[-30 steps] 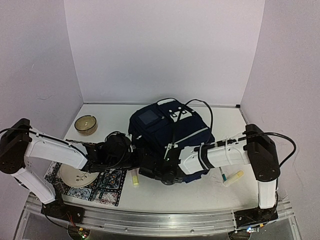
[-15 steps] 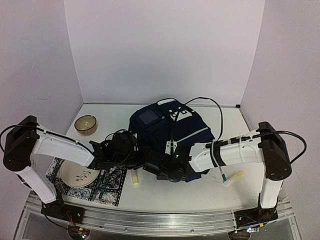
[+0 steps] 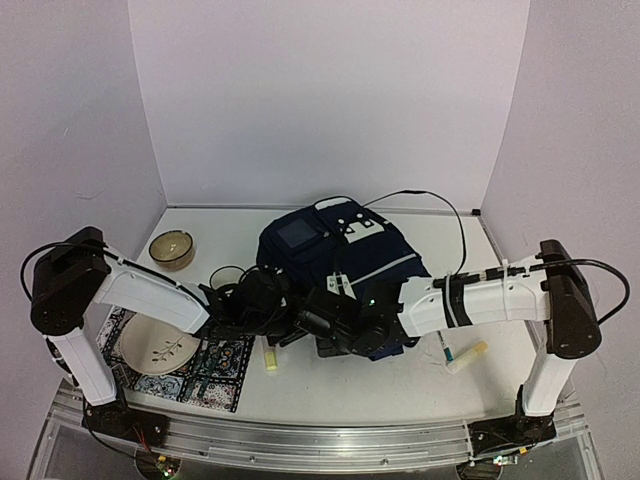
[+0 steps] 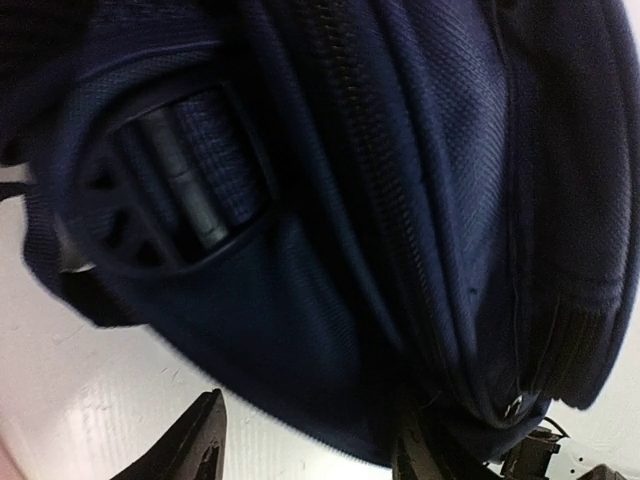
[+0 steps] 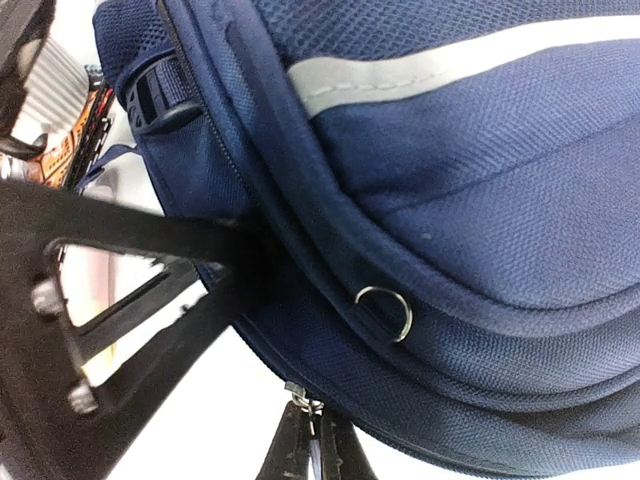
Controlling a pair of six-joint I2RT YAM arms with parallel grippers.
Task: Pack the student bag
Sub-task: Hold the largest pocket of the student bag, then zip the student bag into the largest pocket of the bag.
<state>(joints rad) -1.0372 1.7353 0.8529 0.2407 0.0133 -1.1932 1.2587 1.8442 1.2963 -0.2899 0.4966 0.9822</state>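
Right wrist, right gripper (image 5: 310, 432) pinching zipper pull (image 5: 298, 398), student bag (image 5: 480, 200) above

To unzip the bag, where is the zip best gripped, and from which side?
Pinch the small metal zip pull dangling below the bag at its bottom seam, coming in low from the near edge; it juts clear of the fabric. The right gripper looks shut on it.
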